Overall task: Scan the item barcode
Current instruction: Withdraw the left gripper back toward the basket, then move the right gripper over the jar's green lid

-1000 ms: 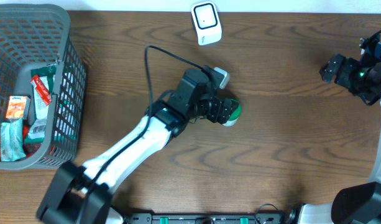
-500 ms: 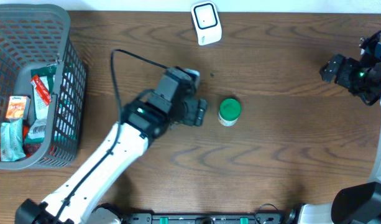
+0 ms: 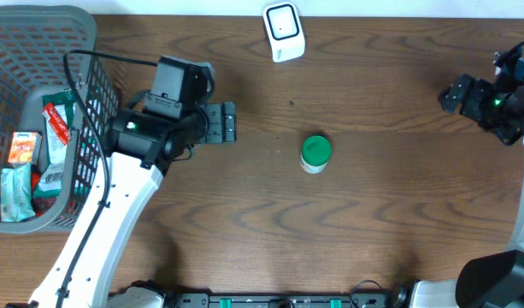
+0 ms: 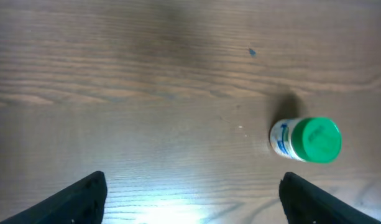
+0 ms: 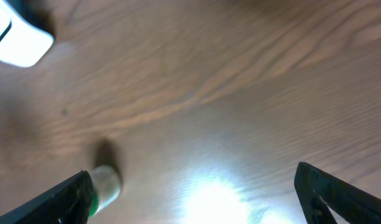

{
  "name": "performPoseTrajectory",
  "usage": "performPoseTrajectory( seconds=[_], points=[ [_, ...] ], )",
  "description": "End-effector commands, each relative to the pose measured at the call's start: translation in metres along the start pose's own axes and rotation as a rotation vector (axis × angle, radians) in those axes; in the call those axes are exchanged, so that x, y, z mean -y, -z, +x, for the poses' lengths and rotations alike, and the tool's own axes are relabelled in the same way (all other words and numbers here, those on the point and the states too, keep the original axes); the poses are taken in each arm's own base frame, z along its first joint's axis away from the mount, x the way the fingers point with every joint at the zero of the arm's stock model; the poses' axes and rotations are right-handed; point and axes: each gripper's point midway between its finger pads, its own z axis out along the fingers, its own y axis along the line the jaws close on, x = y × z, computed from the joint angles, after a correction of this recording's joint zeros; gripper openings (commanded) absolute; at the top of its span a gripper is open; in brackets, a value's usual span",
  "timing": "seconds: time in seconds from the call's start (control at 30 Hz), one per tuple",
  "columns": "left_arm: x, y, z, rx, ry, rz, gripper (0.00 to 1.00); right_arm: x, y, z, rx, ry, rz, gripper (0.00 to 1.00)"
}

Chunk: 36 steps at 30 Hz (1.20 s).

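Green-capped bottle (image 3: pixel 315 154) stands free mid-frame on the counter (image 3: pixel 390 214); scanner (image 3: pixel 284 32) top centre, basket (image 3: pixel 97 94) upper left; left hand (image 3: pixel 230 122) and right hand (image 5: pixel 193 193) both open.

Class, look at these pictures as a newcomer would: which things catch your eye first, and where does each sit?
The small green-capped bottle sits alone near the middle of the dark wooden table. A white scanner lies by the top edge of the overhead view, and a grey wire basket holding packets fills the upper left corner.
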Motion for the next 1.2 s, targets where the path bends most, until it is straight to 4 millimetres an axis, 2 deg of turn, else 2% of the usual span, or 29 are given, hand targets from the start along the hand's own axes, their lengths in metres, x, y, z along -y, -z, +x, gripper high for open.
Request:
performPoseTrajectory(
  seconds=[0.0, 0.1, 0.3, 0.4, 0.57, 0.7, 0.83, 1.0, 1.17],
  points=[
    [-0.006, 0.007, -0.007, 0.025, 0.018, -0.012, 0.95, -0.038, 0.006, 0.006, -0.027, 0.062, -0.218, 0.99],
    [-0.006, 0.007, -0.006, 0.023, 0.018, -0.012, 0.95, -0.061, 0.009, 0.014, -0.052, 0.131, -0.32, 0.99],
    [-0.006, 0.007, -0.006, 0.023, 0.018, -0.012, 0.96, -0.106, 0.001, 0.051, -0.17, 0.228, -0.331, 0.99],
    [-0.006, 0.007, -0.006, 0.023, 0.018, -0.012, 0.96, -0.142, -0.008, 0.074, -0.206, 0.346, -0.291, 0.99],
    [-0.006, 0.007, -0.006, 0.023, 0.018, -0.012, 0.96, -0.175, -0.028, 0.103, -0.202, 0.442, -0.099, 0.99],
    [-0.006, 0.007, -0.006, 0.023, 0.018, -0.012, 0.96, -0.188, -0.044, 0.121, -0.179, 0.464, 0.047, 0.99],
    [-0.006, 0.007, -0.006, 0.023, 0.018, -0.012, 0.96, -0.195, -0.069, 0.141, -0.232, 0.476, 0.106, 0.99],
    [-0.006, 0.007, -0.006, 0.023, 0.018, -0.012, 0.96, -0.189, -0.107, 0.161, -0.341, 0.483, 0.157, 0.99],
    [-0.006, 0.007, -0.006, 0.023, 0.018, -0.012, 0.96, -0.183, -0.129, 0.174, -0.405, 0.483, 0.181, 0.99]
  ],
)
